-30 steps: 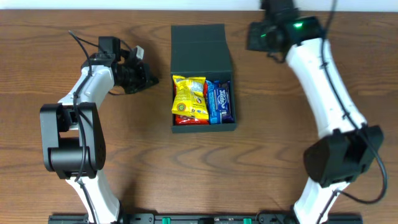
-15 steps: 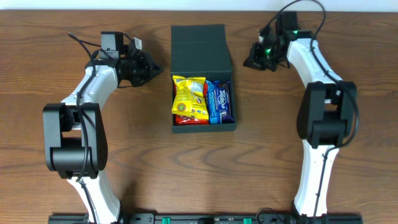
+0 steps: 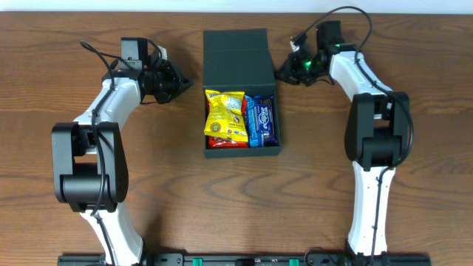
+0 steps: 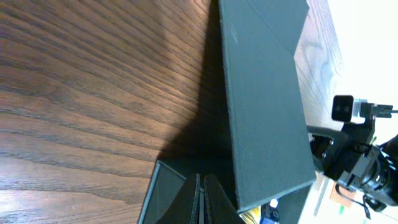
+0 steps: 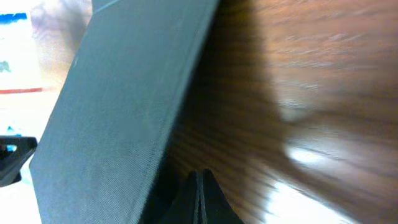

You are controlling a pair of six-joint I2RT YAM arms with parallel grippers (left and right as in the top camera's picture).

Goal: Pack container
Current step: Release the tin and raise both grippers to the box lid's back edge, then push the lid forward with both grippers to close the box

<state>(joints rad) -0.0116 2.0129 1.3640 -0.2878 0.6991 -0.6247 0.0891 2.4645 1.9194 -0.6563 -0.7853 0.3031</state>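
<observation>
The right gripper [image 3: 282,72] had swung in from the table's [image 3: 170,192] back right area to the right edge of the box's open lid; the left gripper [image 3: 190,83] had closed in on the lid's left edge. Both pincers were clenched and gripped nothing. Whether either tip touched the lid could not be determined. The box [image 3: 238,59] sat at the middle of the table near its back edge, with the lid hinged open at the rear. Inside lay a yellow packet [image 3: 225,114], a blue packet [image 3: 261,120] and a red packet [image 3: 222,142].
</observation>
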